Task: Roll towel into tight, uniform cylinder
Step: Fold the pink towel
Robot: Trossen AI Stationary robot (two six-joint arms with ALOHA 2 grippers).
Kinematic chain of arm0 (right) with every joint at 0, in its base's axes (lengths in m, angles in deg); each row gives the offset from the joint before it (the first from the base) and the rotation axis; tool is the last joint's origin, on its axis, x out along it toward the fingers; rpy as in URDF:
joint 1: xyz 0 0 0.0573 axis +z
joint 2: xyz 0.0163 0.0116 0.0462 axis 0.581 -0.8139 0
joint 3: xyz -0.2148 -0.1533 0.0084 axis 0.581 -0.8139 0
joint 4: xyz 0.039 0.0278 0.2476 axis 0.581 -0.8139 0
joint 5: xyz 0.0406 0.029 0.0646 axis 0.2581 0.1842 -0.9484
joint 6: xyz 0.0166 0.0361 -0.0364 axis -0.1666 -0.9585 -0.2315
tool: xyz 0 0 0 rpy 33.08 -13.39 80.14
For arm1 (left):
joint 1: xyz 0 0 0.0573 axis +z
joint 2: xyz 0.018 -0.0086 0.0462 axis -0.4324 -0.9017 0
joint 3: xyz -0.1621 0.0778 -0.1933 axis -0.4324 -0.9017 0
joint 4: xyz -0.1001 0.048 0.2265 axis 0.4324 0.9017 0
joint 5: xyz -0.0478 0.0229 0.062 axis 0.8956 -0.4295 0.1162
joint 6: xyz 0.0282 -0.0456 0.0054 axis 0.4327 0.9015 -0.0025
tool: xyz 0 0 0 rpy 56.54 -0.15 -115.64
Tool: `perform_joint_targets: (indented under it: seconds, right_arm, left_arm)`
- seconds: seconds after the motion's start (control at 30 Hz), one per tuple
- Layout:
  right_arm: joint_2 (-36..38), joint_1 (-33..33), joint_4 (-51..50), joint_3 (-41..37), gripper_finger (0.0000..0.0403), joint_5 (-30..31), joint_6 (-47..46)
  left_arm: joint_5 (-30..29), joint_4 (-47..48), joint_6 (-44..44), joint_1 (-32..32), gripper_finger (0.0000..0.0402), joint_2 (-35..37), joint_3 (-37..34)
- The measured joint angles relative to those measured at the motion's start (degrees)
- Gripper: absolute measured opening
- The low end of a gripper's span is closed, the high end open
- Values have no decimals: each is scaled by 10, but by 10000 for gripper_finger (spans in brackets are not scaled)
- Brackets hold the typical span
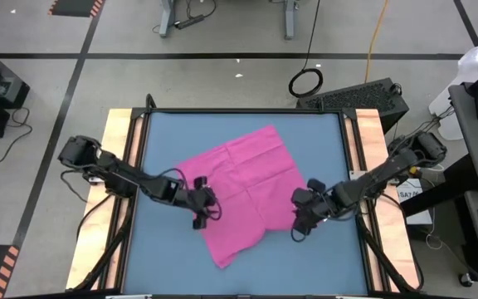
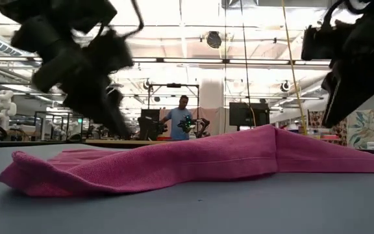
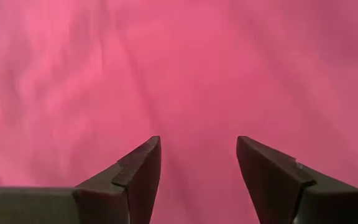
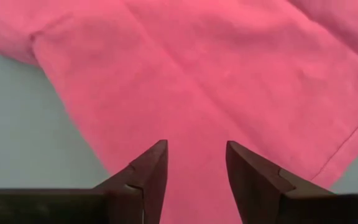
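The magenta-pink towel lies spread out on the blue tabletop, turned so that one corner points at the near edge. In the low view the towel rests on the table with a low ridge across it. My left gripper hovers open over the towel's left part, and only pink cloth fills its wrist view around the open gripper. My right gripper hovers open over the towel's right near edge. Its wrist view shows the open gripper above the towel and bare table beside it.
Wooden rails run along the table's left and right sides. Bare blue top shows at the far side and by the near right corner. A person stands far back in the room beyond the table.
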Motion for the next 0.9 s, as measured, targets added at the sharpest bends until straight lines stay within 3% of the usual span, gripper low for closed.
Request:
perform_joint_targets:
  seconds: [0.37, 0.9]
  right_arm:
    - [-24, 73, 77, 0, 143, 31, -65]
    - [-112, 134, 85, 0, 143, 26, -172]
  left_arm:
    - [-51, 20, 75, -21, 216, -59, -20]
    - [-116, 121, 70, -21, 216, 31, -26]
